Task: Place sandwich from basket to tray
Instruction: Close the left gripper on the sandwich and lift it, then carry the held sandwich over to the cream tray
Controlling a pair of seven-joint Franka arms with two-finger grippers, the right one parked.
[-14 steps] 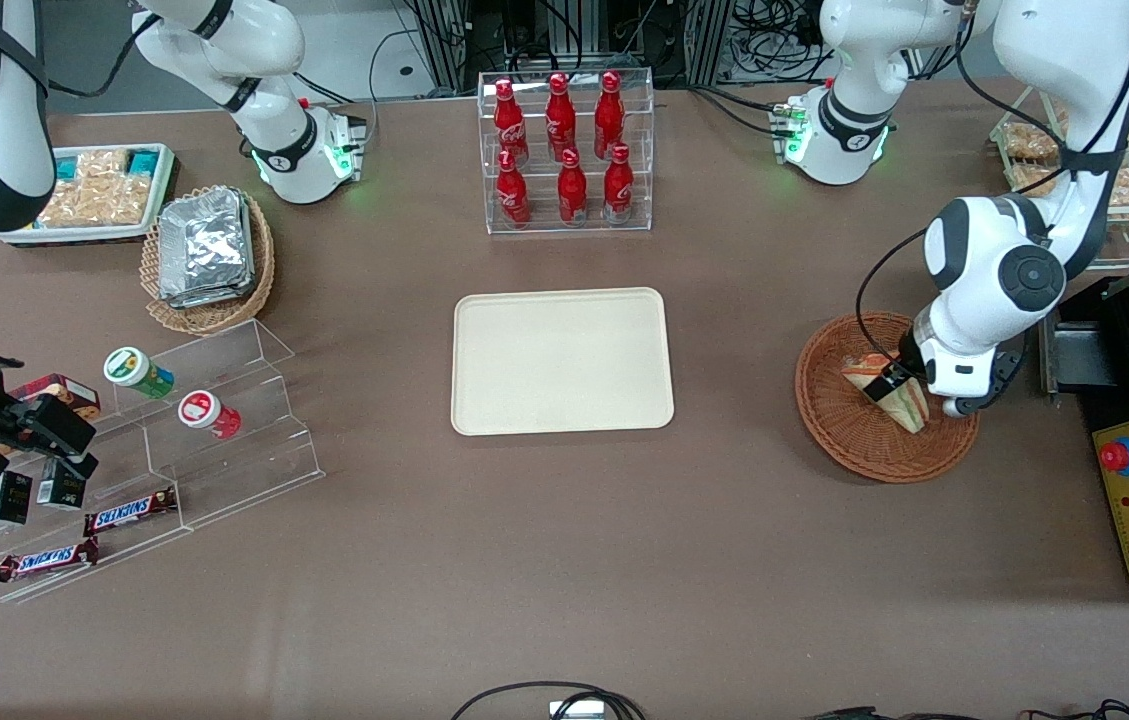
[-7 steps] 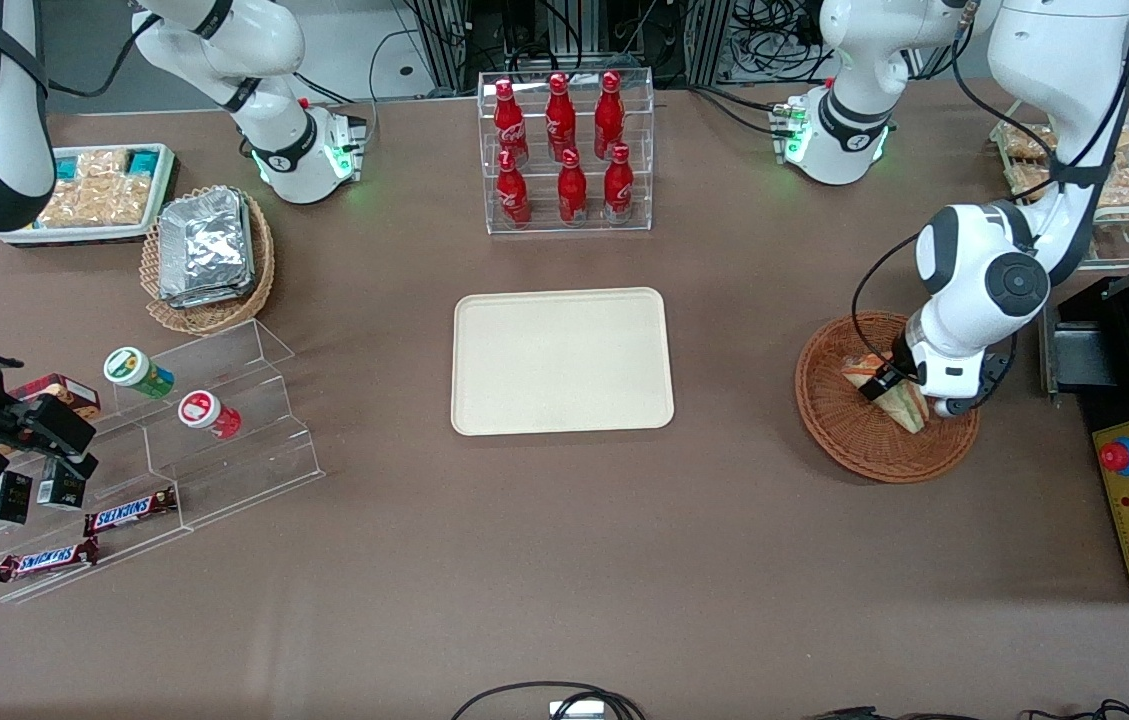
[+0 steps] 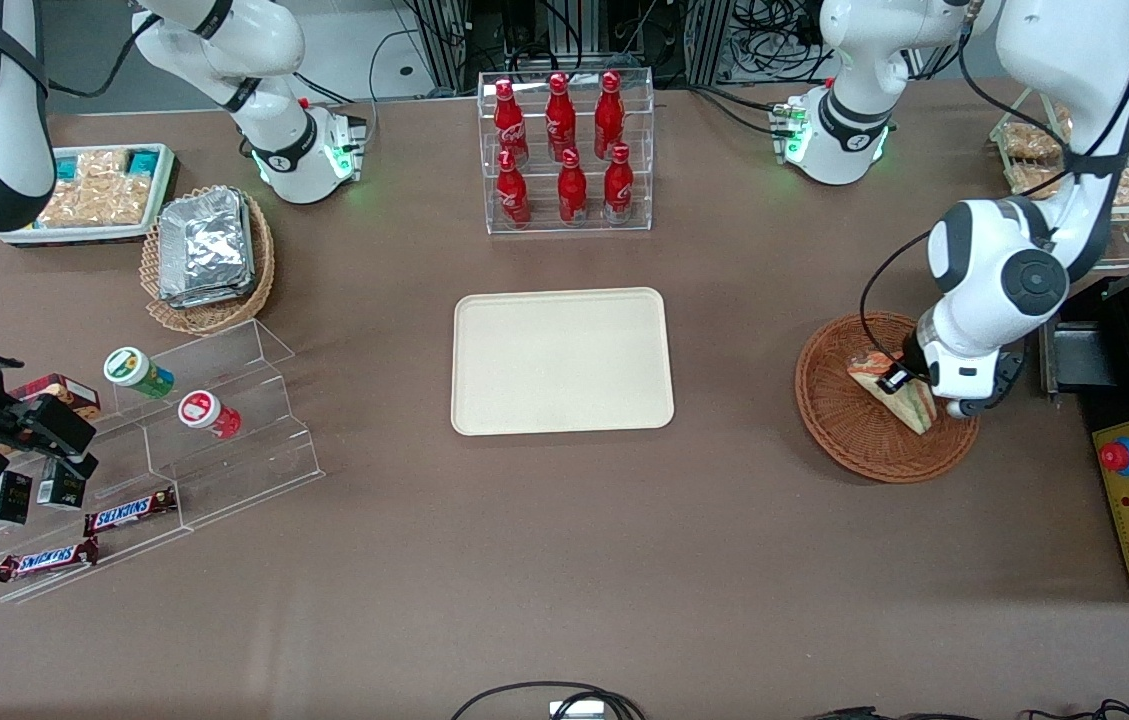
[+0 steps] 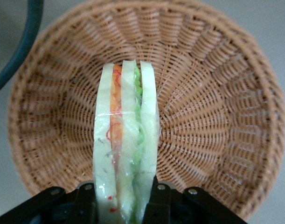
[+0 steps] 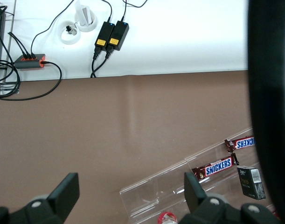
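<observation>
Nearest the front cam, toward the parked arm's end of the bench [image 3: 564, 560]: two Snickers bars [image 3: 89, 535] on the lowest step of a clear acrylic riser [image 3: 224, 440], w/ two small round tubs [image 3: 169, 390] lying on the steps above.

Mid-bench now: the tray [image 3: 562, 361], cream, flat, nothing on it. Well apart from it, toward the working arm's end, sits the basket [image 3: 839, 420], reddish-brown wicker. And there's the action: the pincer [image 3: 909, 392] is down over the basket, fingers [image 4: 86, 198] closed in on the sandwich [image 3: 889, 390], one pad pressed to each bread face. Wrist cam confirms: the sandwich [image 4: 126, 140] stands on edge between the black fingers, filling edge up, orange and red layer on one side, green on the other, clear wrap over it, basket [image 4: 217, 116] weave all round it. Sandwich is inside the basket's rim in both views; can't tell whether its low end touches the weave or hangs just clear.

Just beside the basket at the bench edge: a black unit w/ a yellow control panel and red button [image 3: 1121, 457].

Farther off: tan wicker basket w/ foil packets [image 3: 204, 245], white tray of snack packets [image 3: 94, 190] beside it. Farthest: clear rack of six red bottles [image 3: 564, 150].
</observation>
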